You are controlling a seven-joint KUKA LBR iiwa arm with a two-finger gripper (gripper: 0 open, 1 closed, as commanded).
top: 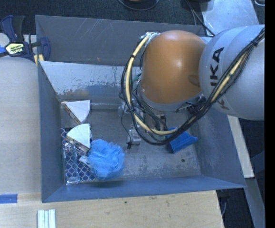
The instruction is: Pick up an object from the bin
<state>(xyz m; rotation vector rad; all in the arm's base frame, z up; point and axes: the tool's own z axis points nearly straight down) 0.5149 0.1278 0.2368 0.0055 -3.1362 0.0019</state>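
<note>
- Blue flat block [181, 142] right of centre on the floor of the bin [49, 127], partly under the arm's cables; long axis from lower left up to upper right.
- Just left of it, gripper [133, 140] low over bare floor, mostly hidden below the orange cover [168, 65]; how far open, and whether anything held, cannot tell.
- Further left: blue fluffy sponge [106, 158], two white wedges [80, 109], patterned packet [75, 171].

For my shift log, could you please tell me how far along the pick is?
Done: nothing lifted; the blue mesh pouf, blue block and white wedges all lie on the bin floor. In hand: the gripper is low over the bare middle, between pouf and block. Left: grasp one and lift.
</note>
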